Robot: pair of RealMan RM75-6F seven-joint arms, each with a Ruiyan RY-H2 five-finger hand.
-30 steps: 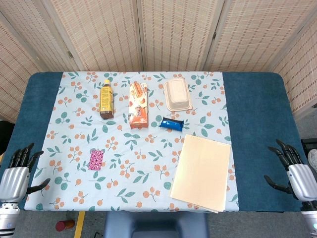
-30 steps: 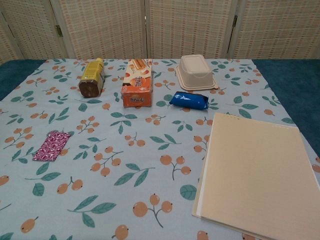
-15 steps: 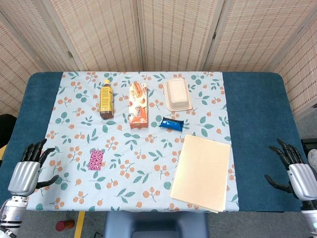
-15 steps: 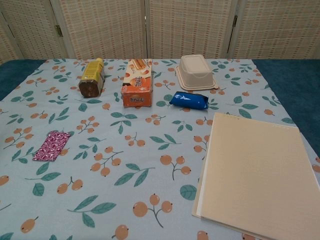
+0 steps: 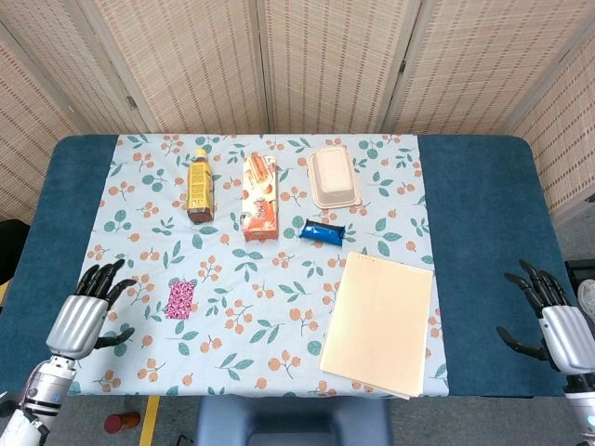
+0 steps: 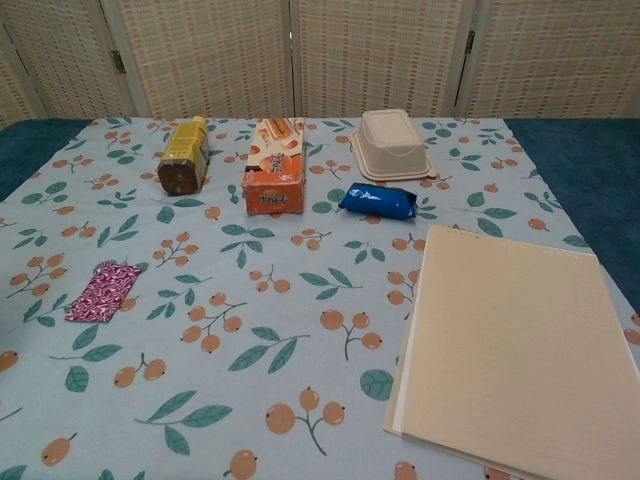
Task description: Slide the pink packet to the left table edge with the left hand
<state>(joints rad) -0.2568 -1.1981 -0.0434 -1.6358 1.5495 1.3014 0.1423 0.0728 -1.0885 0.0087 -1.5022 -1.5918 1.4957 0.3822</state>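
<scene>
Woven screens are seen behind a blue table [image 5: 483, 232] covered by a floral cloth [image 5: 279, 269]. The pink packet [image 5: 180, 299] is shown flat on the cloth, toward the table's left edge and near its front, untouched. The left hand [image 5: 82, 321] is shown near the front-left corner, between the packet and the left edge, fingers spread and nothing held. The right hand [image 5: 556, 327] is shown at the right edge, likewise released and empty. Along the far edge a yellow bottle [image 5: 198, 184], an orange box [image 5: 260, 196] and a beige container [image 5: 334, 177] are arranged, with a blue wrapper [image 5: 323, 230] just in front of them and a cream folder [image 5: 379, 321] near the front-right.

Risk, as judged: since the hand lies on the edge side of the packet, it must be carried over the packet first. A thin packet may be skidded past by light fingers, or the cloth may be bunched and dragged by heavy pressure. An overlong push could drop the packet off the table.

Both hands are shown by the head view only. In the chest view the packet's flat profile is shown more closely, but neither hand appears.
</scene>
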